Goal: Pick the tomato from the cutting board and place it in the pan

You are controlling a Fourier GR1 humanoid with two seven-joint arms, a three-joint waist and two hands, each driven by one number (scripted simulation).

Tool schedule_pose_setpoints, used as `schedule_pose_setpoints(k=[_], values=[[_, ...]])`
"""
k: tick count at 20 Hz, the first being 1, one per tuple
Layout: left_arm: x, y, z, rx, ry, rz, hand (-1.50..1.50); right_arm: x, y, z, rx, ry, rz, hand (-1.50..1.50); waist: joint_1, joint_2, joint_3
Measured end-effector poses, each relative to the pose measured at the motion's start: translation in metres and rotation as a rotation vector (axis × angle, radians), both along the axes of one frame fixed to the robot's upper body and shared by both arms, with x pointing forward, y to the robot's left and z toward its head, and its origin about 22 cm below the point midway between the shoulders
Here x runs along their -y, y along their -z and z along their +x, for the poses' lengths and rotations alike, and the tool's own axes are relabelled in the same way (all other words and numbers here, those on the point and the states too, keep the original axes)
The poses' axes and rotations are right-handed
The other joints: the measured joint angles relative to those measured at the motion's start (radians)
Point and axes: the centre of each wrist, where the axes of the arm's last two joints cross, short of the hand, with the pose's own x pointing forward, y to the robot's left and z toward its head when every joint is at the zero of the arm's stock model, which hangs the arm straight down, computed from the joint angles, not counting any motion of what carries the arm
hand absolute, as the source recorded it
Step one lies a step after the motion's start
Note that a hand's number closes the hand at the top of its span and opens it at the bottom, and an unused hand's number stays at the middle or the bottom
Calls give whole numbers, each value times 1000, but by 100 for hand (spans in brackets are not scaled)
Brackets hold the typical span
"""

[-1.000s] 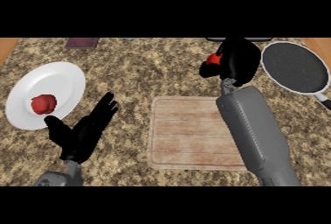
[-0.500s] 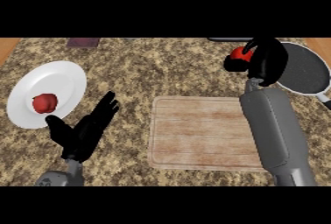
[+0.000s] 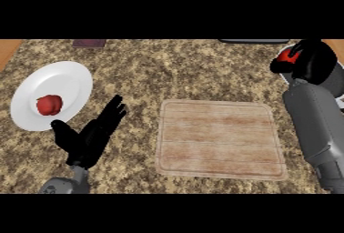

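Red tomato (image 3: 287, 55) clenched in right hand (image 3: 310, 61), newly carried over pan (image 3: 335, 77); release pending. Left hand (image 3: 91, 136) relaxed.

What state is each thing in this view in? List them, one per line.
Tomato: held in the right hand, above the pan.
Right hand: curled round the tomato.
Left hand: open, resting at lower left, holding nothing.
Cutting board: flat on the counter, nothing on it.
Pan: mostly hidden behind the right hand.
Plate: on the counter, holding a red item.
Red item: lying on the plate.
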Motion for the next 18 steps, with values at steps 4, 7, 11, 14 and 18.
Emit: schedule_pose_setpoints(k=[4, 7, 11, 14, 18], values=[[6, -4, 2, 11, 15, -2, 0, 40, 4, 0, 56, 102, -38, 150, 12, 6, 1], [9, -3, -1, 15, 20, -3, 0, 72, 11, -8, 102, 161, -50, 150, 19, 10, 2], [10, 0, 0, 13, 31, -9, 0, 102, 14, -17, 136, 206, -52, 150, 27, 15, 3], [10, -6, -2, 22, 40, -6, 0, 123, 14, -24, 148, 228, -54, 150, 37, 18, 5], [7, -8, 3, 29, 41, -5, 0, 143, 11, -32, 157, 244, -58, 150, 43, 24, 6]])
